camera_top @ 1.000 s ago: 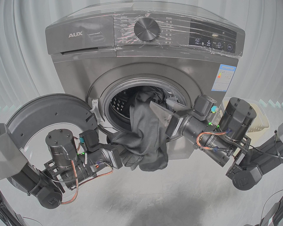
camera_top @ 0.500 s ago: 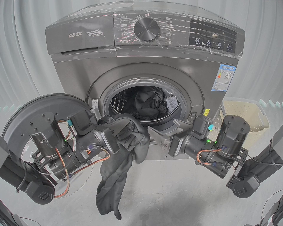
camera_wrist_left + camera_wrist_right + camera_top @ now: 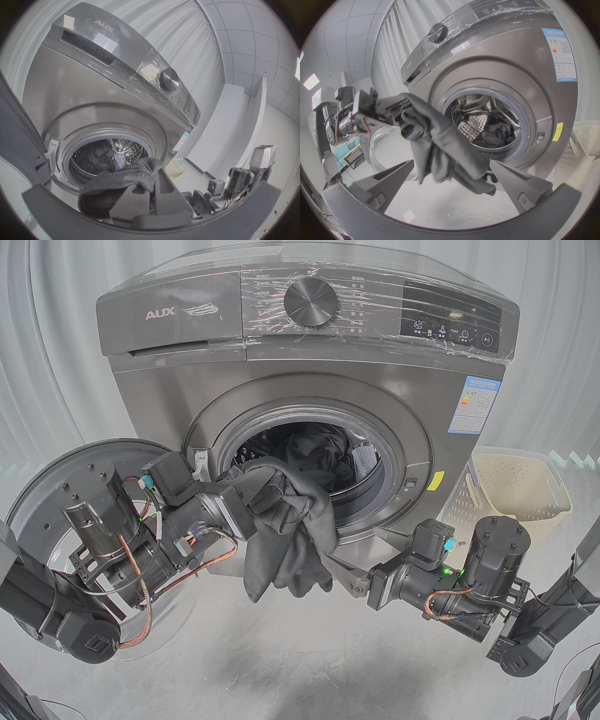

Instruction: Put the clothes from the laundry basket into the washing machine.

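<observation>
The grey washing machine (image 3: pixel 300 365) stands with its drum (image 3: pixel 300 459) open and dark clothes (image 3: pixel 315 455) inside. My left gripper (image 3: pixel 253 487) is shut on a dark garment (image 3: pixel 287 534), holding it just in front of the drum's lower left rim; the cloth drapes over the fingers and hangs down. In the left wrist view the garment (image 3: pixel 125 181) bunches over the gripper (image 3: pixel 150 193). My right gripper (image 3: pixel 350 546) is open and holds nothing, low in front of the machine and below the opening. In the right wrist view its gripper (image 3: pixel 453 181) spreads wide, with the garment (image 3: pixel 440 137) hanging beyond it.
The round door (image 3: pixel 94 490) is swung open at the left, behind my left arm. A cream laundry basket (image 3: pixel 531 484) stands on the floor at the machine's right side. Bare grey floor (image 3: pixel 312 652) lies in front.
My right gripper let go of the garment at the drum, pulled back and dropped lower. My left gripper rose with the garment's hanging end toward the opening.
</observation>
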Tool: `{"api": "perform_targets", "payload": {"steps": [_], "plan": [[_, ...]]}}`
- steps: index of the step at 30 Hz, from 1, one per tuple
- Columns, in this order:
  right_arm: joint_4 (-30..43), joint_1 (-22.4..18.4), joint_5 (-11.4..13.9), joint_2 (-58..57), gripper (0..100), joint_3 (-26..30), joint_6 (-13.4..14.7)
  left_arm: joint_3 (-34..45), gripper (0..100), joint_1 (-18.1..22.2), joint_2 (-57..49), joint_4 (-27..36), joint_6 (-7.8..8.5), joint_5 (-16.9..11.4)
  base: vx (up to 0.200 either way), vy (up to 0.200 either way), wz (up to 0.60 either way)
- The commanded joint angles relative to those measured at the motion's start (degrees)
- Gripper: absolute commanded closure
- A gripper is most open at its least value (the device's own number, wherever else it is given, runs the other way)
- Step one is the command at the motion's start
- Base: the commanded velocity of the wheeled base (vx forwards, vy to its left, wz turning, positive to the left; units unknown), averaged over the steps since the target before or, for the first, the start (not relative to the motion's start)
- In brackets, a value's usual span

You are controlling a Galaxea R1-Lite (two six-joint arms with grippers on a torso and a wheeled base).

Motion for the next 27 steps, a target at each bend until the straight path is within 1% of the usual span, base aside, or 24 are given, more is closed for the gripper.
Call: {"api": "perform_targets", "payload": {"steps": [1, 7, 8, 9, 10, 13, 16, 17, 20, 23, 27], "plan": [[-0.21, 0.69, 0.91, 0.35, 0, 1.41, 0.02, -1.79, 100, 0.04, 1.91, -0.11, 0.13, 0.91, 0.000, 0.000, 0.00], [-0.39, 2.71, 2.58, 0.43, 0, 0.70, 0.54, -3.90, 100, -0.05, 4.55, -0.11, 0.48, 1.96, 0.000, 0.000, 0.00], [-1.09, 3.59, 3.37, 0.61, 0, 0.18, 0.72, -4.51, 100, -0.14, 5.34, -0.20, 0.74, 2.22, 0.000, 0.000, 0.00], [-1.09, 3.59, 3.37, 0.61, 0, 0.18, 0.72, -4.51, 100, -0.14, 5.34, -0.20, 0.74, 2.22, 0.000, 0.000, 0.00], [-1.70, 4.29, 4.07, 2.02, 0, -0.44, 0.90, -5.30, 100, -0.14, 6.13, -0.20, 1.09, 2.84, 0.000, 0.000, 0.00], [-2.32, 4.91, 4.16, 4.12, 0, -1.84, 1.51, -6.01, 100, -0.31, 6.57, -0.11, 1.80, 3.28, 0.000, 0.000, 0.00], [-2.67, 6.14, 4.07, 5.62, 0, -3.69, 3.80, -6.18, 100, -0.67, 6.57, -0.02, 2.24, 3.28, 0.000, 0.000, 0.00], [-2.41, 6.75, 3.99, 5.97, 0, -4.83, 4.94, -6.18, 100, -0.93, 6.48, 0.07, 2.24, 3.37, 0.000, 0.000, 0.00], [-1.53, 7.46, 3.72, 7.02, 0, -7.03, 6.26, -6.53, 100, -1.46, 6.39, 0.33, 2.32, 4.60, 0.000, 0.000, 0.00], [-1.79, 7.46, 3.55, 9.75, 0, -8.61, 6.34, -7.06, 100, -2.07, 5.86, 0.86, 2.76, 5.21, 0.000, 0.000, 0.00], [-1.88, 7.46, 3.55, 13.00, 0, -10.46, 6.43, -6.97, 100, -2.07, 5.60, 0.68, 2.76, 5.39, 0.000, 0.000, 0.00]]}}
